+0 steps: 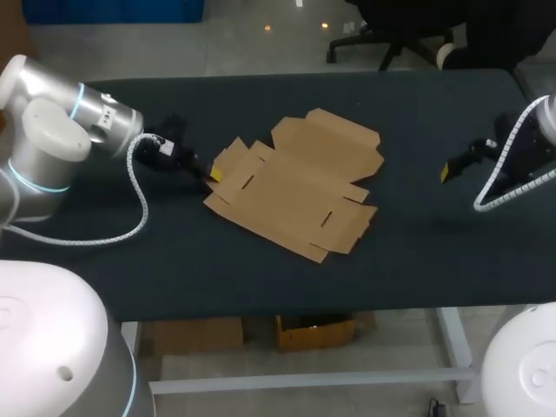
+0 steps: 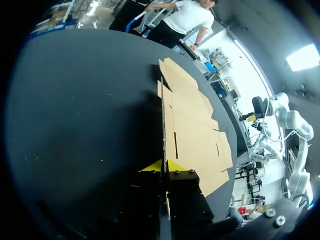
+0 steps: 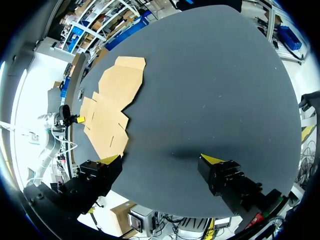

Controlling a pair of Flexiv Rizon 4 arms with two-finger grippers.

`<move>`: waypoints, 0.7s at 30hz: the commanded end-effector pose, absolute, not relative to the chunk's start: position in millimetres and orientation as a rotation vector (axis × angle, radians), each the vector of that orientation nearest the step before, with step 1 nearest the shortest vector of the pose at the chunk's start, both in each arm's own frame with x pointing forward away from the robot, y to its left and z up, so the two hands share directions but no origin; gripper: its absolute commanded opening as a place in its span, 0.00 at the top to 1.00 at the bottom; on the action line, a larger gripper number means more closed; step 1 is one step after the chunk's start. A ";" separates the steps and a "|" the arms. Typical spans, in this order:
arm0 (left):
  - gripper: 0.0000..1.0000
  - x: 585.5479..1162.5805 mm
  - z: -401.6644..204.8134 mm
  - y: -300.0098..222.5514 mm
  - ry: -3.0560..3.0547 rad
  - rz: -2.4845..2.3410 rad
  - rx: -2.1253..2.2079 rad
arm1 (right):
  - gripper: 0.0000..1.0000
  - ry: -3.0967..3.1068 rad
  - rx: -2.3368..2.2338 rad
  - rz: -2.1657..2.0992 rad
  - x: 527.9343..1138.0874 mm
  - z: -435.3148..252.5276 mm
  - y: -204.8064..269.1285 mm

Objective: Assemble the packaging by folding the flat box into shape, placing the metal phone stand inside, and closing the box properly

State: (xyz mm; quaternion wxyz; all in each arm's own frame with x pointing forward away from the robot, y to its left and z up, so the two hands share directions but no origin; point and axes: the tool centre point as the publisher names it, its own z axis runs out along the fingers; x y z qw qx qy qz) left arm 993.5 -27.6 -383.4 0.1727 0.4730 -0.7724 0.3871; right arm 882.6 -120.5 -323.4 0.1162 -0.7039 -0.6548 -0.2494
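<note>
Left claw [image 1: 213,175] on flat box [image 1: 295,182] edge

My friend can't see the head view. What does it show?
A flat cardboard box lies unfolded in the middle of a dark table. The left claw grips its left edge; the right claw hangs apart at the right, open.

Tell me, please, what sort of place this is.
Probably a robotics lab bench: two robot arms, left gripper and right gripper yellow-tipped, at a dark table bearing a flat box.
</note>
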 end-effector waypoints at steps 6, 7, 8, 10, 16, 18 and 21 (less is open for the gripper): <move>0.00 978.5 -380.3 -27.3 -2.187 1.070 1.383 | 0.00 -1.912 -2.046 -0.727 884.3 -323.1 -121.6; 0.00 977.2 -380.9 -27.0 -2.196 1.059 1.380 | 0.00 -1.911 -2.045 -0.728 884.1 -323.5 -121.5; 0.00 976.3 -381.5 -26.2 -2.200 1.055 1.387 | 0.00 -1.910 -2.044 -0.728 883.9 -324.2 -121.6; 0.00 976.9 -381.9 -22.1 -2.223 1.043 1.398 | 0.00 -1.909 -2.042 -0.728 883.6 -325.2 -121.9; 0.00 989.2 -369.9 -4.6 -2.259 1.026 1.367 | 0.00 -1.904 -2.039 -0.727 882.7 -326.7 -122.7; 0.00 994.9 -361.7 -0.6 -2.296 1.001 1.320 | 0.00 -1.906 -2.037 -0.727 882.6 -326.8 -122.5; 0.00 1000.5 -354.8 1.7 -2.357 0.966 1.222 | 0.00 -1.910 -2.030 -0.729 881.4 -327.0 -120.5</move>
